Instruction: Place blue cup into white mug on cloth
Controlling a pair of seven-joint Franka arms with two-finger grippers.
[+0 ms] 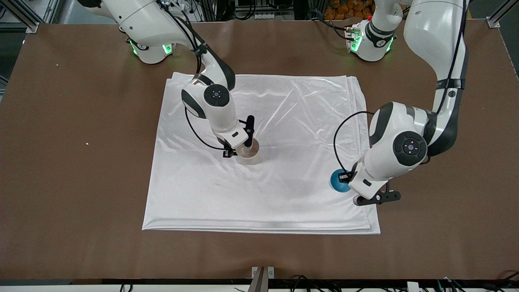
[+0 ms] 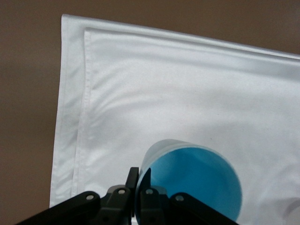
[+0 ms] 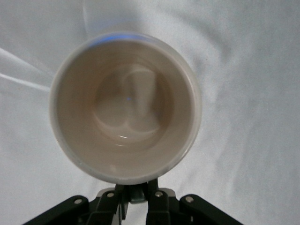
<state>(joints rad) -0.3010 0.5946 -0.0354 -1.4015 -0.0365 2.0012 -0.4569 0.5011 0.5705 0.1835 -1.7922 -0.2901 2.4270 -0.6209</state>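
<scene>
The two cups are well apart. The blue cup (image 1: 339, 180) is held above the cloth at the lower right of the front frame, near the cloth's edge toward the left arm's end of the table (image 1: 81, 162). The left claw (image 2: 136, 194) is pressed together on its rim, one finger inside and one outside the wall. The white mug (image 1: 248, 152) stands upright near the middle of the frame, farther from the front camera than the blue cup; its beige inside fills the right wrist view. The right claw (image 3: 137, 191) is pinching the mug's rim at the lower centre of that view.
</scene>
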